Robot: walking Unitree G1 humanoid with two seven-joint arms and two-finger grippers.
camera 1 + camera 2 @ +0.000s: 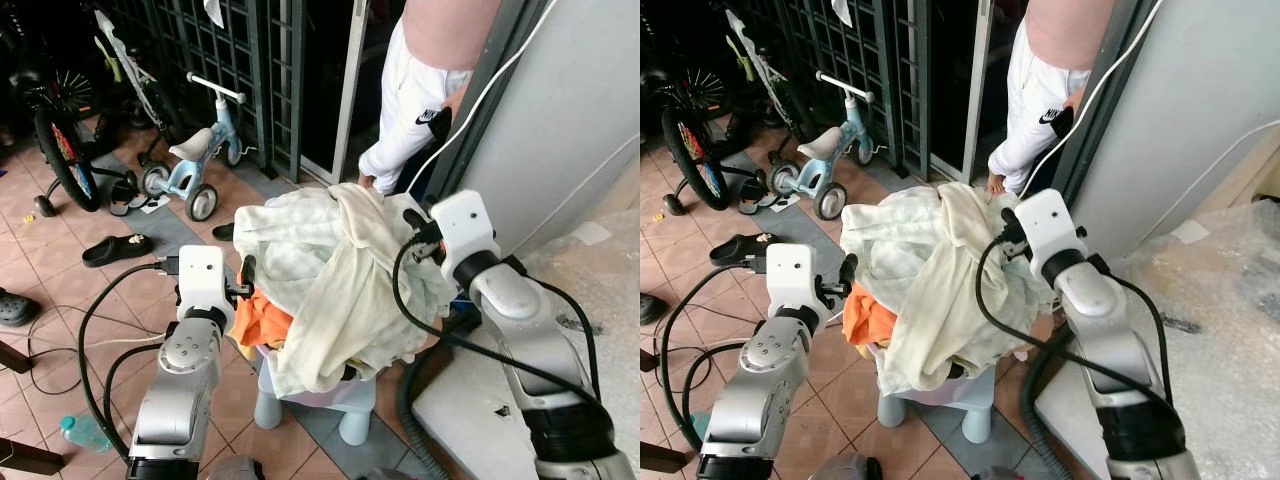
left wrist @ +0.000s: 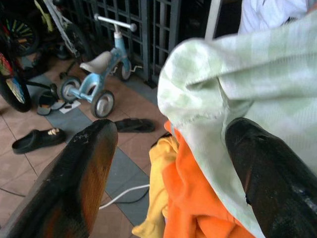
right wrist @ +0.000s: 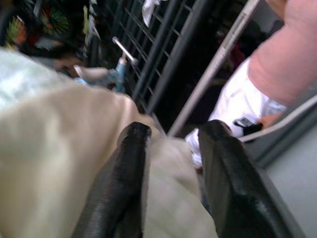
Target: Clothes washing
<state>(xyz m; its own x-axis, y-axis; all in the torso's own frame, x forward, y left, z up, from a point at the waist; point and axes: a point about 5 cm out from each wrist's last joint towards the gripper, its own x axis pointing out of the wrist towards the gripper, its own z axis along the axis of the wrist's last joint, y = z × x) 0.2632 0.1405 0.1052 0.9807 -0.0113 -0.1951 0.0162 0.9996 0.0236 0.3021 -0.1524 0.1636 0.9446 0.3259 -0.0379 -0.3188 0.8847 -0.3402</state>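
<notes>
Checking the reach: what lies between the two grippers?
The heaped laundry: pale cloths over an orange garment, between left gripper and right gripper, in the eye views.

Cream cloth (image 1: 350,290) over an orange garment (image 1: 265,318), pale green checked fabric (image 2: 257,84), light-blue tricycle (image 1: 195,160).

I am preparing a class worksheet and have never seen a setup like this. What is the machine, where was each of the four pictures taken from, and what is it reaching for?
It is a humanoid robot with two silver arms, each ending in two long black fingers. Two pictures come from its head, looking down; the other two from cameras on its wrists. Before it a pile of laundry, pale cloths over an orange garment, sits on a small plastic stool. The left gripper is open beside the orange garment; the right gripper is open against a cream cloth. Neither holds anything yet. A person stands behind the pile.
</notes>
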